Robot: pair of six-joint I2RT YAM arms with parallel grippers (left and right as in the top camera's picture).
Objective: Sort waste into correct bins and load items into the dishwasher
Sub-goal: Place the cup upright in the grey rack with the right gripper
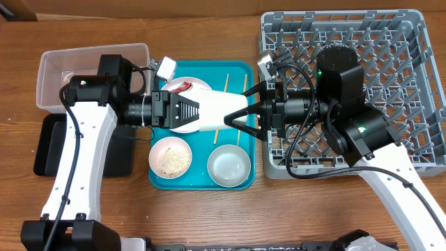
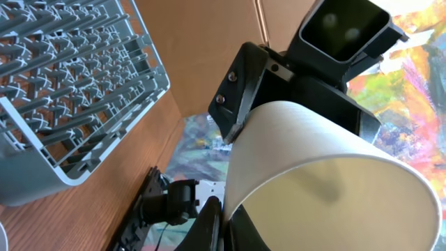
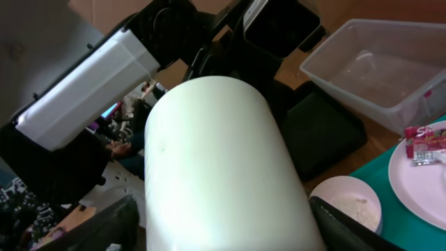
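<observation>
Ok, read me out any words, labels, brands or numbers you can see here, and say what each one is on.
"S": white lettering on the red wrapper lying on the white plate. Only that first letter can be guessed and the rest is too blurred to read.
No print shows on the white cup, the dish rack or the clear tub.

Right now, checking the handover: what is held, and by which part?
The white cup: left hand at its rim end; right hand straddles its base, grip unclear.
</observation>
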